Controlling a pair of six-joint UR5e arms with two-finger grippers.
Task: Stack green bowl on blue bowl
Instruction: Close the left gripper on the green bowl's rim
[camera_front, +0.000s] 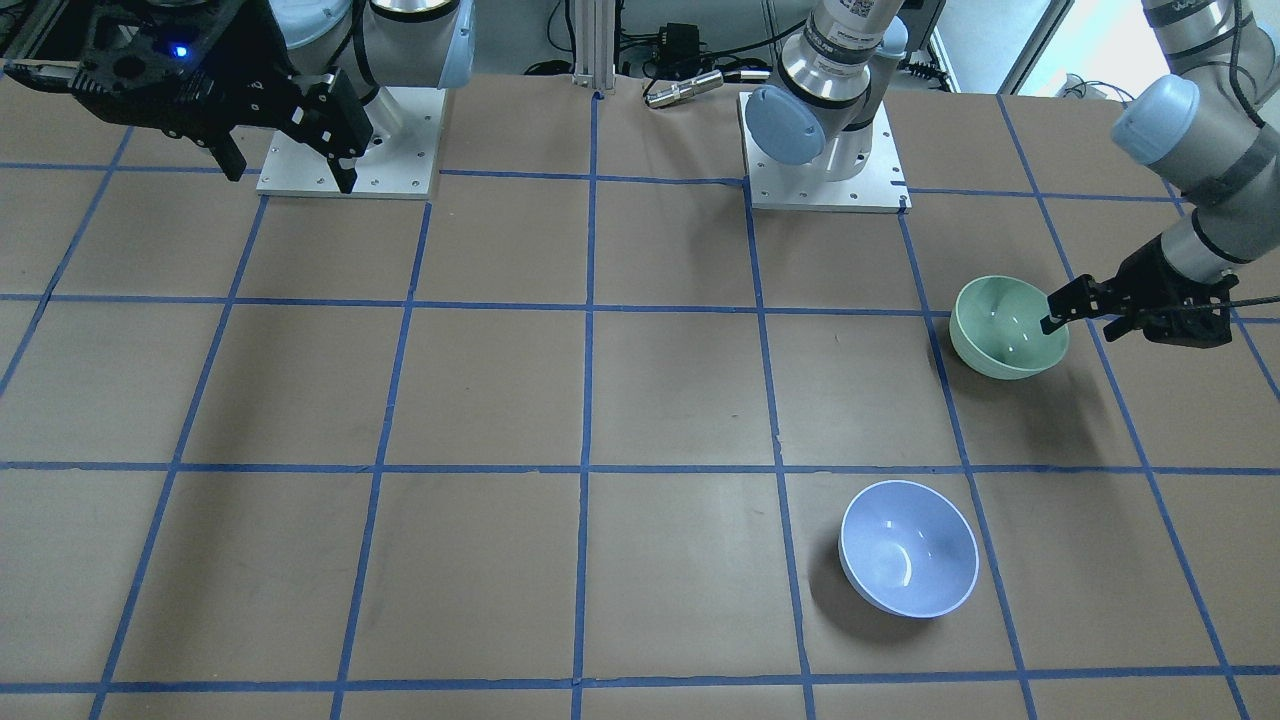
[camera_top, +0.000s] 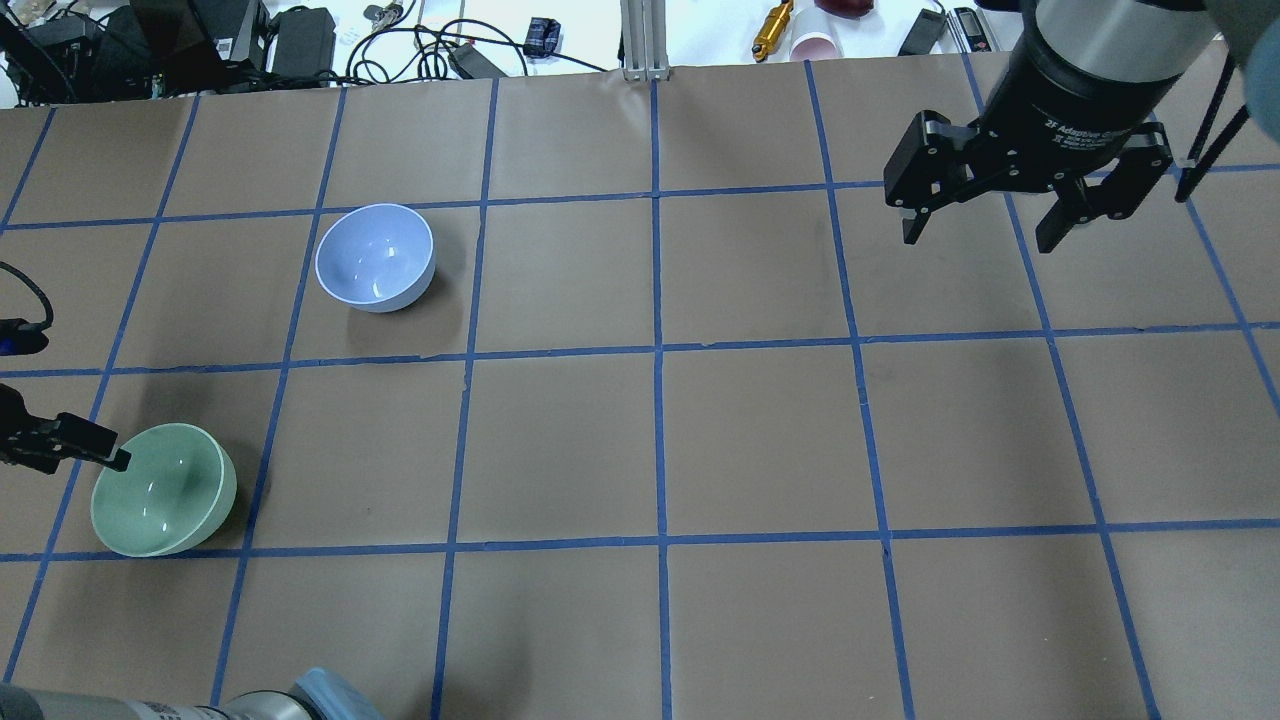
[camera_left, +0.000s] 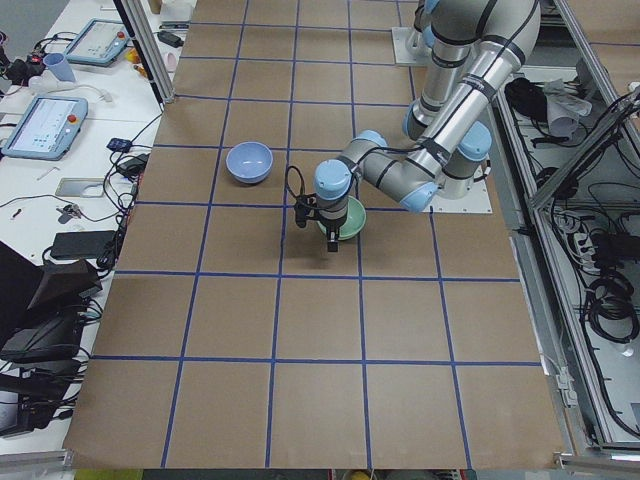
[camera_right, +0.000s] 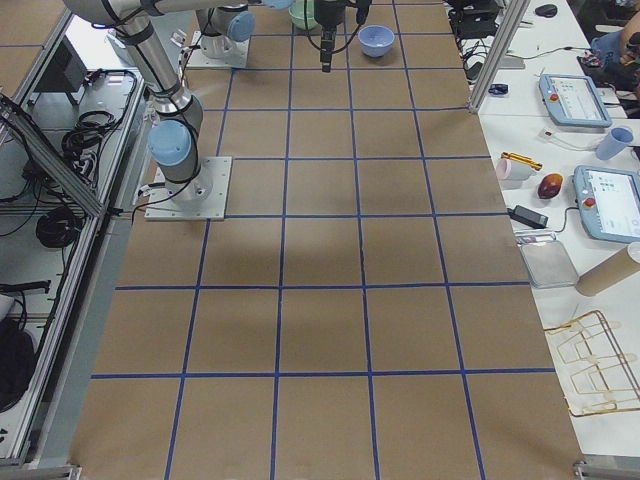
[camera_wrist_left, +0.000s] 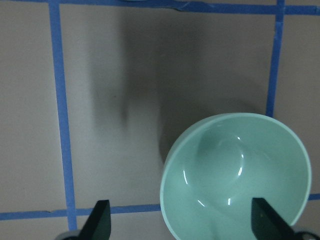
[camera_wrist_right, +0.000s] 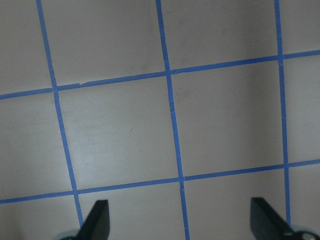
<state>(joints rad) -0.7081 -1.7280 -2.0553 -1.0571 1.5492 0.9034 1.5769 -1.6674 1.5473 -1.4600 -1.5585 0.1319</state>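
The green bowl stands upright on the table near the robot's left side, also in the front view and the left wrist view. The blue bowl stands upright and empty about one grid square farther out, also in the front view. My left gripper is open at the green bowl's rim, one fingertip over its inside and the other outside its wall. My right gripper is open and empty, high over the table's right half, far from both bowls.
The table is brown paper with a blue tape grid. The two arm base plates sit at the robot's edge. Cables, chargers and small items lie beyond the far edge.
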